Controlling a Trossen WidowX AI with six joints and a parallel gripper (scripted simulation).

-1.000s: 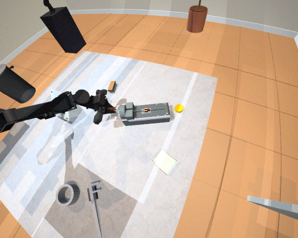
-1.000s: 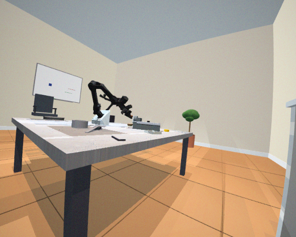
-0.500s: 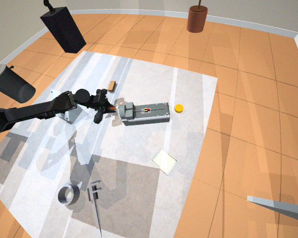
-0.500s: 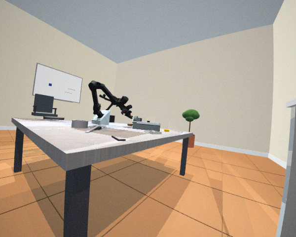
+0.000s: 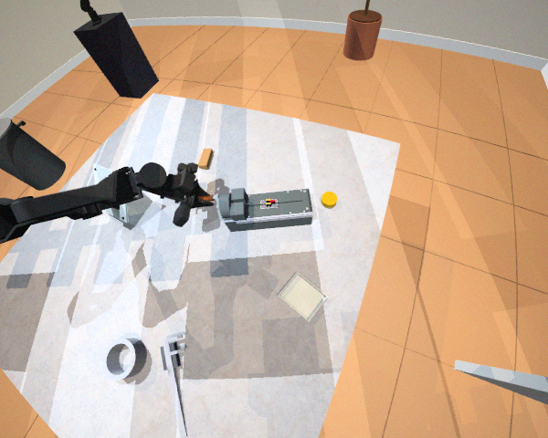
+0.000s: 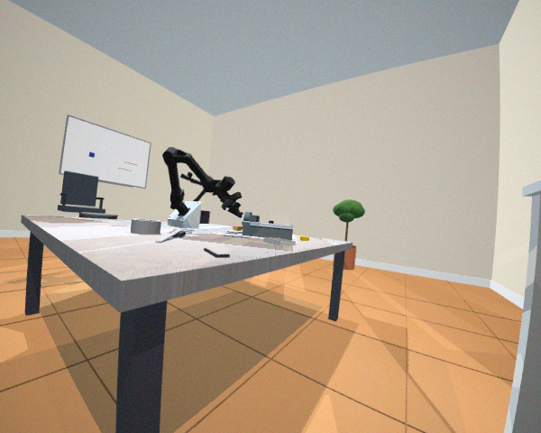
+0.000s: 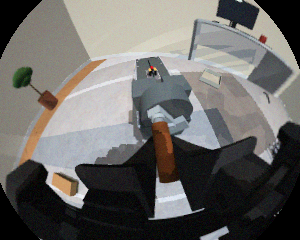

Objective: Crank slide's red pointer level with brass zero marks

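A grey slide machine (image 5: 283, 212) (image 6: 270, 229) (image 7: 153, 74) lies on the table, with a crank housing (image 5: 231, 203) (image 7: 162, 102) at its left end. An orange-brown crank handle (image 5: 207, 199) (image 7: 165, 150) sticks out of the housing toward the arm. My gripper (image 5: 203, 199) (image 6: 238, 212) (image 7: 160, 138) is shut on this handle. The slide's red pointer (image 5: 270, 202) (image 7: 150, 71) sits on the machine's top, close beside the brass zero marks (image 5: 267, 203); I cannot tell whether they are exactly level.
A yellow disc (image 5: 329, 199) lies just right of the machine. A small wooden block (image 5: 205, 158) (image 7: 65, 183) lies behind the arm. A flat pale tile (image 5: 302, 296), a grey ring (image 5: 123, 358) and a metal caliper-like tool (image 5: 174, 377) lie nearer the front.
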